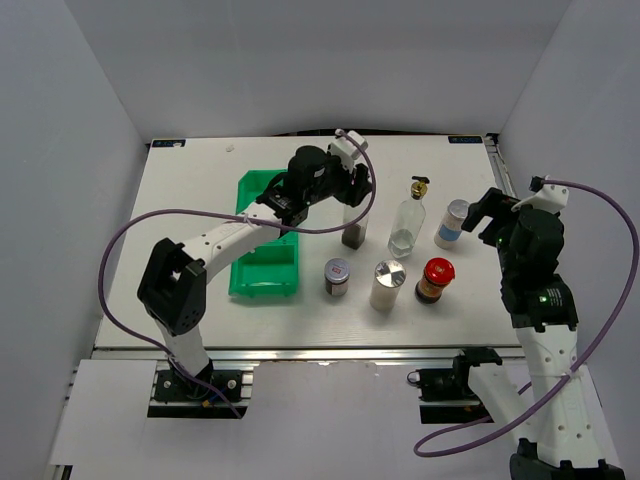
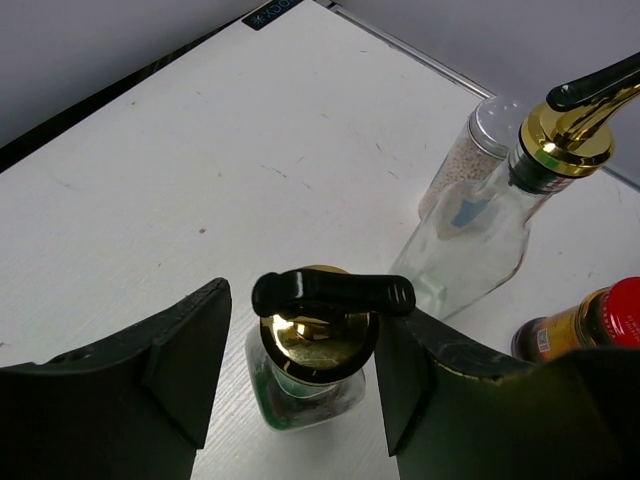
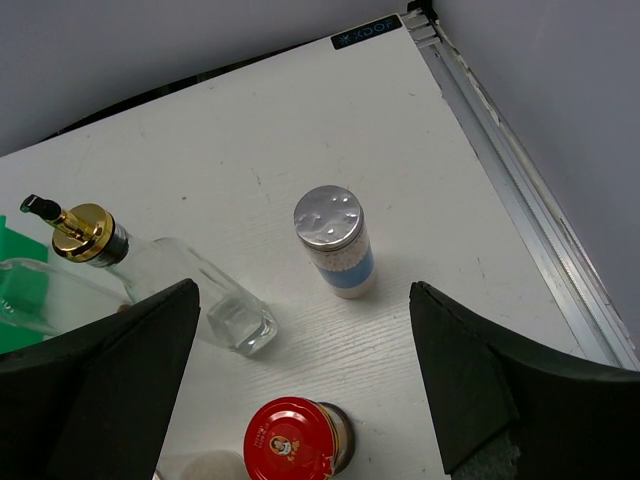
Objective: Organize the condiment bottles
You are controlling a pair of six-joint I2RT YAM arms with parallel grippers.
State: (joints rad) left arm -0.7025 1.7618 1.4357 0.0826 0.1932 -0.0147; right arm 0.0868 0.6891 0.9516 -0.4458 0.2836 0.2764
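Note:
My left gripper hangs over a glass bottle with dark contents, beside the green bin. In the left wrist view its gold-black spout sits between the jaws of the left gripper. The right finger touches the spout and the left finger stands a small gap away. A second clear bottle and the blue-labelled jar stand to the right. The dark jar, white shaker and red-lidded jar form a nearer row. My right gripper is open above the blue-labelled jar and red-lidded jar.
The green bin lies under the left arm, left of the bottles. A metal rail runs along the table's right edge close to the blue-labelled jar. White walls enclose the table on three sides.

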